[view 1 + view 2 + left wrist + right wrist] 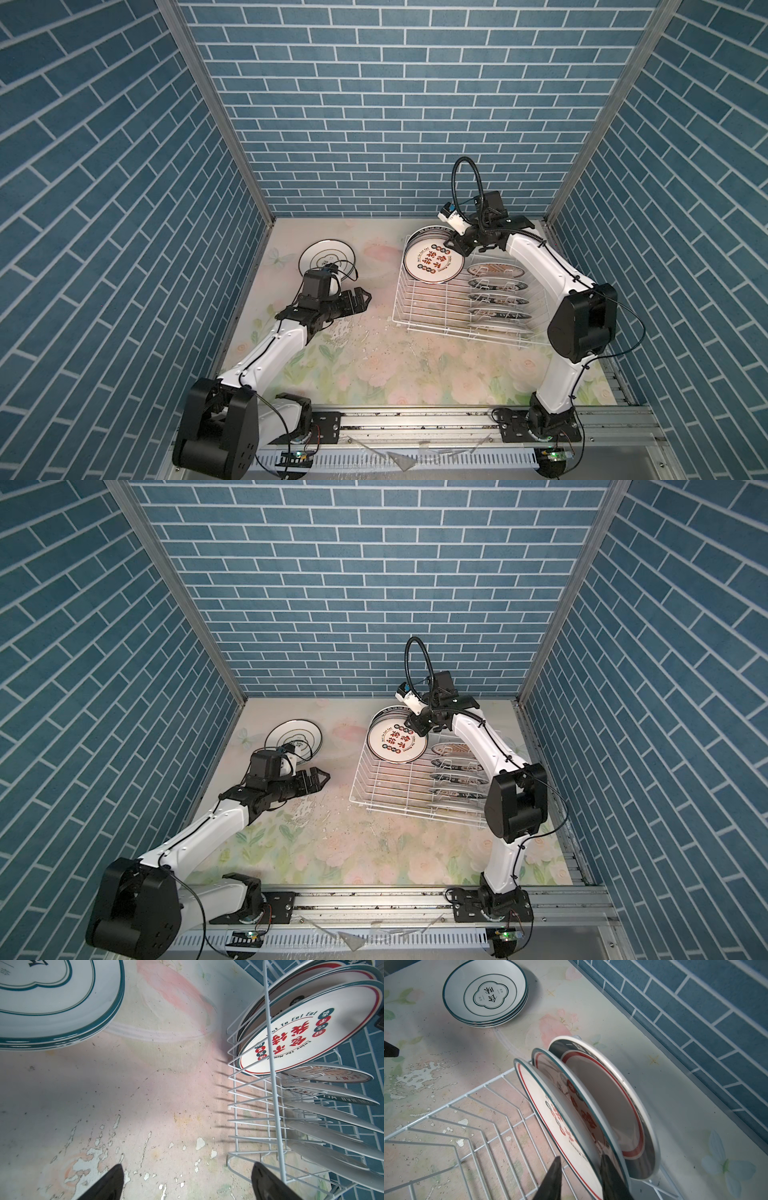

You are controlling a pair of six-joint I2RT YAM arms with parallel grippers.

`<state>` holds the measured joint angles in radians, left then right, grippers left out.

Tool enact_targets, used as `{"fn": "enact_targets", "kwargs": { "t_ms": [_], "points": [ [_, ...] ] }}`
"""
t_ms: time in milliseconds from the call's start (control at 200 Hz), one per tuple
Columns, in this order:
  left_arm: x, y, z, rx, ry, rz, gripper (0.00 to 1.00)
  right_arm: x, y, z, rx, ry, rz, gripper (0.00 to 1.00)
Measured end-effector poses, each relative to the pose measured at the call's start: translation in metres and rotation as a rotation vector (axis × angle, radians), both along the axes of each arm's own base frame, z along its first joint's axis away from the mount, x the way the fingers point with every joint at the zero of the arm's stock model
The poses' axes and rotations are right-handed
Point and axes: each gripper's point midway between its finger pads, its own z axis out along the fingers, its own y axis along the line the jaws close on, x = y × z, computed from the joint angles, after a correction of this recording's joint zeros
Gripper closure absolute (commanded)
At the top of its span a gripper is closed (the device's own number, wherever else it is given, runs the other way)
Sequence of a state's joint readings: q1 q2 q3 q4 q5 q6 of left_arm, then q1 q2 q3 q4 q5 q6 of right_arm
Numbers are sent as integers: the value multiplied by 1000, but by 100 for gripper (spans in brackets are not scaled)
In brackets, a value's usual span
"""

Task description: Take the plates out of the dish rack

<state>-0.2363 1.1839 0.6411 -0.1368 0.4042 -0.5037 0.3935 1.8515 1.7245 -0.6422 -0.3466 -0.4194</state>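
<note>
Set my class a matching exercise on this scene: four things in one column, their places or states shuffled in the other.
Things
1. left claw
2. right claw
3. stack of green-rimmed plates
4. dish rack

Places or states
A. white wire, upright tines
B. open, above bare table
C. lying flat on the table
D. astride the red-lettered plate at its rim

Pairs: 1-B, 2-D, 3-C, 4-A
</note>
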Motion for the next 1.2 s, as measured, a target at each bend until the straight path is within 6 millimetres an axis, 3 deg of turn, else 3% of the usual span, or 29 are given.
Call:
{"fn": "enact_targets", "kwargs": {
  "t_ms": [285,495,625,985,1200],
  "points": [
    [0,0,0,0,0,0,3,1,0,-3,6,4,3,74],
    [0,0,0,0,0,0,3,-10,1,-22,2,59,21,77],
    [1,0,0,0,-2,0,3,-10,1,-23,-2,54,25,80],
    [1,0,0,2,-3,3,3,-3,-2,-27,-59,-58,86,99],
    [2,1,-3,7,2,6,4,-3,-4,-27,-76,-111,102,100]
  ]
}}
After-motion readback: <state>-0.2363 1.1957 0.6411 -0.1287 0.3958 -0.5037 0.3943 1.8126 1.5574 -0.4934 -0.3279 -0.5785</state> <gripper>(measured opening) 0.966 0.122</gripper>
